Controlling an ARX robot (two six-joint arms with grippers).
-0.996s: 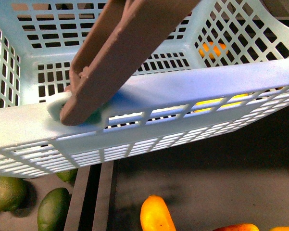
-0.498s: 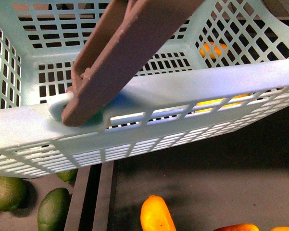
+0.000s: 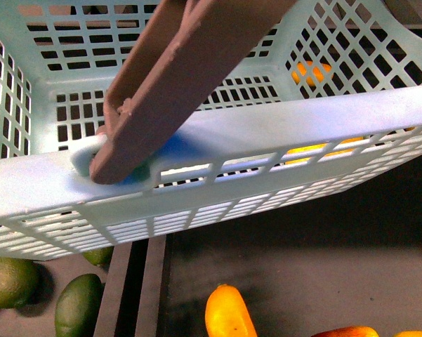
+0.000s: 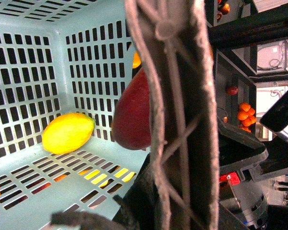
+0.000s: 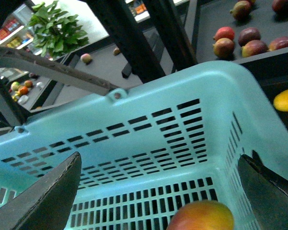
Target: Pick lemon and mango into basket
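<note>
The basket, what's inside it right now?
A lemon and a red mango lie on the slotted floor of the basket. The brown handle covers the mango's far side and the floor beyond it.

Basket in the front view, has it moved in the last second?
No, not noticeably: the basket rim sits at the same height above the avocado and the yellow mango.

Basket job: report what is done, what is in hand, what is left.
Done: the lemon and the mango both lie inside the basket. In hand: nothing; the right tool hangs open and empty over the basket. Left: no fruit to fetch, by the look of it; perhaps only pulling the arm away.
</note>
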